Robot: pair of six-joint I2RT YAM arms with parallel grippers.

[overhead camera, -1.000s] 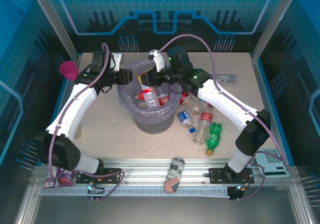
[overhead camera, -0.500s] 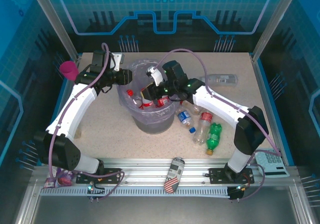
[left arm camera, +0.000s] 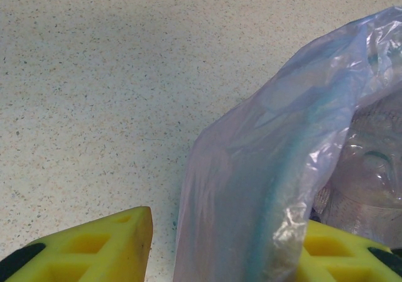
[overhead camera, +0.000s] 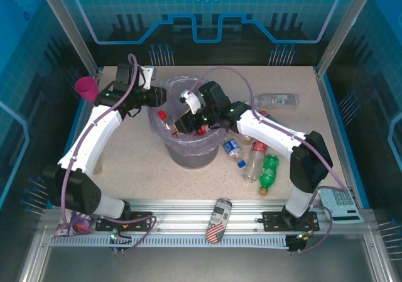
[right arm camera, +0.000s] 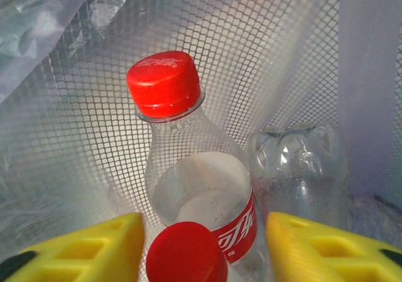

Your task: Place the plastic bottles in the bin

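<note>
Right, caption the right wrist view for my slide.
Right gripper inside the lined bin, its yellow fingers flanking two red-capped plastic bottles.

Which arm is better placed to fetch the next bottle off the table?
Right. The right gripper is open inside the bin, loose bottles lie on its side; the left gripper straddles the bin's rim.

bottles (right arm camera: pixel 188 188) thick inside bin (overhead camera: pixel 191 159)

One bin (overhead camera: pixel 188 156), one green bottle (overhead camera: pixel 269 172), one patterned can (overhead camera: pixel 218 219), one pink goblet (overhead camera: pixel 86 88) and at least three clear bottles (overhead camera: pixel 254 157).
</note>
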